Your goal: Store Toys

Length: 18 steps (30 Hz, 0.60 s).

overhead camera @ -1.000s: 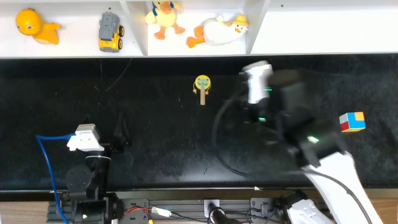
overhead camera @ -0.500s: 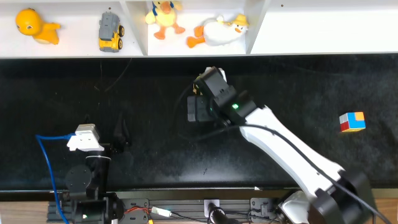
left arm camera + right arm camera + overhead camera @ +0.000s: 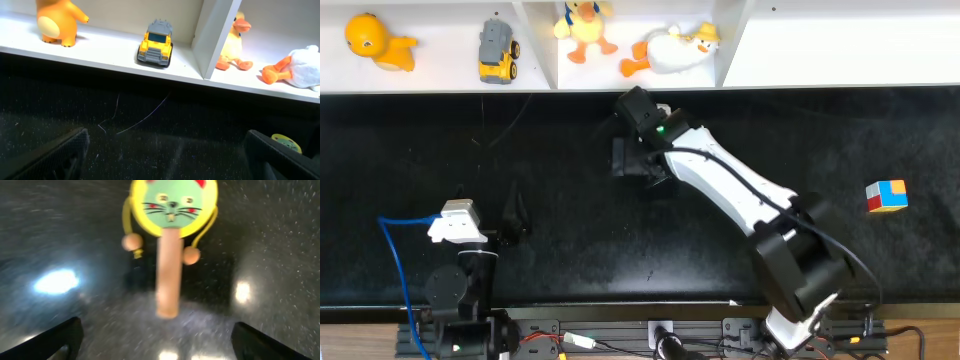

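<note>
Right wrist view: rattle pick-up, approach stage, nothing gripped yet
Your right gripper (image 3: 160, 332) hangs over the cat-face rattle (image 3: 170, 240) w/ fingers wide apart; the toy lies flat on the black tabletop (image 3: 570, 230), handle end pointing back between the fingers, head farther out. Next, I'd judge: drop straight down, close across the wooden handle, not the beads, then carry it to the white shelf (image 3: 820, 50); the right-hand bay looks free. Left gripper (image 3: 165, 160) is parked near its base, also spread open, facing the shelf. Shelf already holds an orange dinosaur-like figure, yellow truck (image 3: 497, 52), plush duck (image 3: 584, 28) & white plush bird (image 3: 670, 50). Colour cube (image 3: 885, 195) sits well off to the right on the tabletop, waiting its turn. Blue cable (image 3: 405, 260) loops by the left base
</note>
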{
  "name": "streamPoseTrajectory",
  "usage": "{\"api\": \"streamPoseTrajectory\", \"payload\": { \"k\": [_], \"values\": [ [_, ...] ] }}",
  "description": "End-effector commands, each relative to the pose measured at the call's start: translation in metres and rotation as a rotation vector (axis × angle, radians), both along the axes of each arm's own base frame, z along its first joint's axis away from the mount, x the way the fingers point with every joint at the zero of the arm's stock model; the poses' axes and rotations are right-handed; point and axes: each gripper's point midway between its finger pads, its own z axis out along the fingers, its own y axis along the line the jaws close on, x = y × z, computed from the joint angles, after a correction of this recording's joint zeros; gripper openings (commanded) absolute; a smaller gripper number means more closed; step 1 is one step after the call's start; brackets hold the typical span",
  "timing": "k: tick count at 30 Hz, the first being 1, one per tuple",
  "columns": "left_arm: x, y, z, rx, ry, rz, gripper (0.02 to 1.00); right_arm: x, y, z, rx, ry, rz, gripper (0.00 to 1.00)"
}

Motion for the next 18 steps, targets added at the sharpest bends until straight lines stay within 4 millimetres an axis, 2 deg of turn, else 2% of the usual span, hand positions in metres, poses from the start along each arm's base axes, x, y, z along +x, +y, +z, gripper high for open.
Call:
{"api": "streamPoseTrajectory", "payload": {
  "k": [1, 9, 14, 17, 18],
  "values": [
    [0.000, 0.000, 0.000, -0.020, -0.006, 0.003, 0.998, 0.010, 0.002, -0.004, 0.016, 0.003, -0.037, 0.910],
    [0.000, 0.000, 0.000, -0.020, -0.006, 0.003, 0.998, 0.003, 0.003, -0.032, -0.005, 0.075, -0.031, 0.807],
    [0.000, 0.000, 0.000, -0.020, -0.006, 0.003, 0.998, 0.000, 0.001, -0.043, -0.024, 0.101, -0.031, 0.612],
    [0.000, 0.000, 0.000, -0.020, -0.006, 0.003, 0.998, 0.000, 0.000, -0.045, -0.028, 0.104, -0.031, 0.413],
    [0.000, 0.000, 0.000, -0.020, -0.006, 0.003, 0.998, 0.000, 0.000, -0.045, -0.028, 0.103, -0.031, 0.380]
  ]
}}
